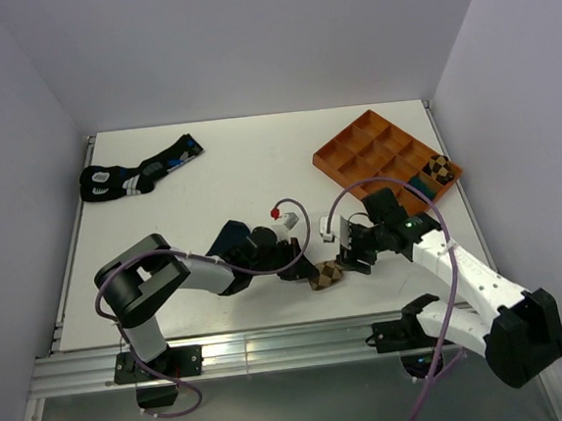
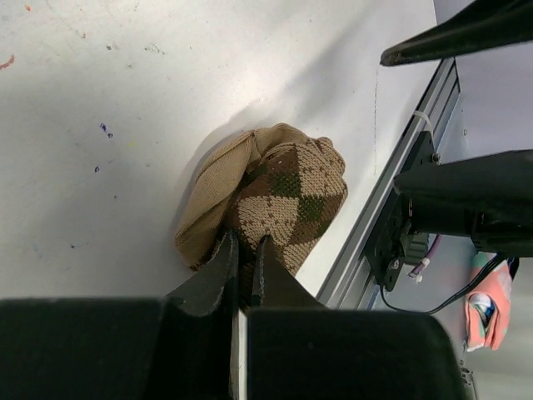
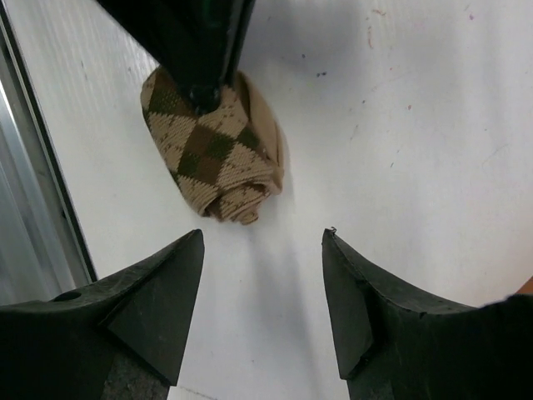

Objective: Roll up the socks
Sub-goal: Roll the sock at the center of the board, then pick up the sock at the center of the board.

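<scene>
- Finishing the roll, by the look: tan argyle sock (image 2: 279,187) is bunched into a tight wad near the front edge of the worktop (image 2: 100,75), w/ left pincer (image 2: 246,243) clamped on its patterned end.
- Right pincer (image 3: 262,236) is spread wide & empty, near the wad but not touching.
- Apart from it, navy sock (image 1: 229,240) lies partly under the left arm; prob. not rolled in yet.
- Next move: right pincer should close on the free end & tuck the cuff over w/o the roll springing loose.

Left claw (image 2: 243,250) pinched, seemingly tight, on the tan sock (image 2: 291,187); right claw (image 3: 262,237) spread wide, hovering.
</scene>
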Robot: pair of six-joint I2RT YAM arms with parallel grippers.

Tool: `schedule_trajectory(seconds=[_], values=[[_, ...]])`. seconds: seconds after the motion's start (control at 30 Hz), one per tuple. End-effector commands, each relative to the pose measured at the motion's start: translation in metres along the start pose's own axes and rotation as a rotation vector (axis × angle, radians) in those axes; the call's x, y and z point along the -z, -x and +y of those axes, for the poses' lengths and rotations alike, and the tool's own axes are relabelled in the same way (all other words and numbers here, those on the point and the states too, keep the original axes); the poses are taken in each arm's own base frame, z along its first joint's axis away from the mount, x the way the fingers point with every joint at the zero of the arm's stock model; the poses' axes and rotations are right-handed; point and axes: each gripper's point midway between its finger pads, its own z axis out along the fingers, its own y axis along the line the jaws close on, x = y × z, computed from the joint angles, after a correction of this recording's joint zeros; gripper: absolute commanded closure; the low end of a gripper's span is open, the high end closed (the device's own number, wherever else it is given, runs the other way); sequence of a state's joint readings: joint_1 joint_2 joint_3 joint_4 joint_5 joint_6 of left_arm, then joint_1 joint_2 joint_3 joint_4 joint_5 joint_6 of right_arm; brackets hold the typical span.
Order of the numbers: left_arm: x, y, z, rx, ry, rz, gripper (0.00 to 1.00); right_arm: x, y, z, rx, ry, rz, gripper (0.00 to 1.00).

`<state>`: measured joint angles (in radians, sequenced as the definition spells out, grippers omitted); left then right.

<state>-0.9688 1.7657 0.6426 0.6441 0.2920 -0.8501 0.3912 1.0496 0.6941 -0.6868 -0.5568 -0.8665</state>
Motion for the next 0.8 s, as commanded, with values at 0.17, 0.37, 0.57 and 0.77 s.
schedule_trajectory(seconds=[0.17,0.37,0.57,0.77], values=[[0.005,-0.048,0.059,0.060,0.202,0.190,0.99,0.004,-0.005,0.005,0.261,-0.095,-0.059,0.30],[0.001,-0.048,0.060,0.081,0.199,0.216,1.00,-0.003,-0.006,0.016,0.340,-0.082,-0.051,0.29],[-0.001,-0.049,0.060,0.095,0.191,0.235,1.00,-0.025,-0.013,0.038,0.442,-0.051,-0.016,0.28],[-0.002,-0.048,0.060,0.096,0.199,0.252,1.00,-0.032,-0.008,0.038,0.523,-0.110,-0.019,0.28]])
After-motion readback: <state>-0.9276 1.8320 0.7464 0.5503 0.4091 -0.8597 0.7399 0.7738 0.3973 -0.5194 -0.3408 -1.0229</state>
